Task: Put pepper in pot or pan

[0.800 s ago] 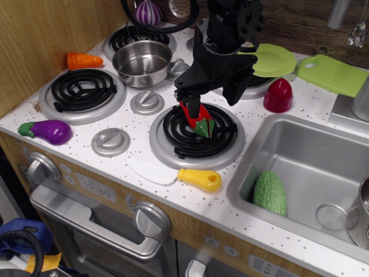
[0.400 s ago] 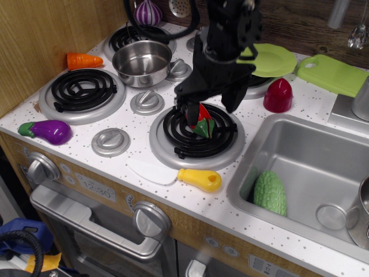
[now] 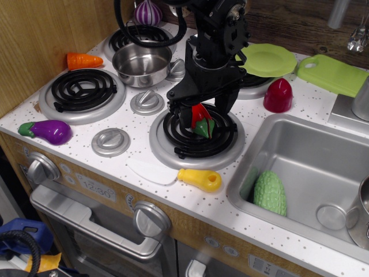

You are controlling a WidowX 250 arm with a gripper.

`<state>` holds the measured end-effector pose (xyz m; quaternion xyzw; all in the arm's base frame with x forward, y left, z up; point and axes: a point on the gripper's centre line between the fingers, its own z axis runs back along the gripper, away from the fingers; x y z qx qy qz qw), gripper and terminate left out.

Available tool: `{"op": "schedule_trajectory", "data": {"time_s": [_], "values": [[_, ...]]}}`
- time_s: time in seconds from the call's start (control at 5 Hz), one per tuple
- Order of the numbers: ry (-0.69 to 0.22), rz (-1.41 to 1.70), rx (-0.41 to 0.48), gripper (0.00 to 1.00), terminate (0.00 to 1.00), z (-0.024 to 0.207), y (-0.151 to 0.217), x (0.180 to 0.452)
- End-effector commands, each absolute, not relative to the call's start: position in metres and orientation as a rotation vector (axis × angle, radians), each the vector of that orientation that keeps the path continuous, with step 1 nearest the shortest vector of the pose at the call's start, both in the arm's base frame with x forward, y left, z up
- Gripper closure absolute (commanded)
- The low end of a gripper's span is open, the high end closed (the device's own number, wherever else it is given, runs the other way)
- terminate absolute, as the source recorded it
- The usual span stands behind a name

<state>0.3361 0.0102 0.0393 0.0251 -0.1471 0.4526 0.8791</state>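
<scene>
The red pepper [image 3: 200, 119] with its green stem end is at the front middle burner [image 3: 173, 144], lying on the coils, not yet held. My gripper [image 3: 196, 117] comes down from above and is open at the pepper; its black body hides the pepper's upper part. The shiny steel pot [image 3: 142, 63] stands empty to the back left, between the two left burners, about a hand's width from the gripper.
An orange carrot [image 3: 83, 60] and a purple eggplant [image 3: 49, 131] lie at the left. A dark red dome toy [image 3: 278, 94], lime plate [image 3: 268, 59] and green board [image 3: 331, 73] are at the right. A yellow-handled knife [image 3: 199, 179] lies in front. The sink [image 3: 323, 144] holds a green vegetable [image 3: 270, 192].
The gripper has moved down at the pepper and shifted slightly left; the pepper still lies on the burner. The pot has not moved.
</scene>
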Motion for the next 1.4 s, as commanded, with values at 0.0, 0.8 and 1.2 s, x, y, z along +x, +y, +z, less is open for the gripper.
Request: {"op": "schedule_trajectory", "data": {"time_s": [0.0,0.8,1.2], "values": [[-0.328,0.956,0.008,0.00,0.00,0.036,0.019,0.345],[-0.410,0.924,0.099,1.00,0.00,0.056,0.045,0.354],[-0.467,0.839,0.158,1.00,0.00,0.088,0.098,0.374]]}}
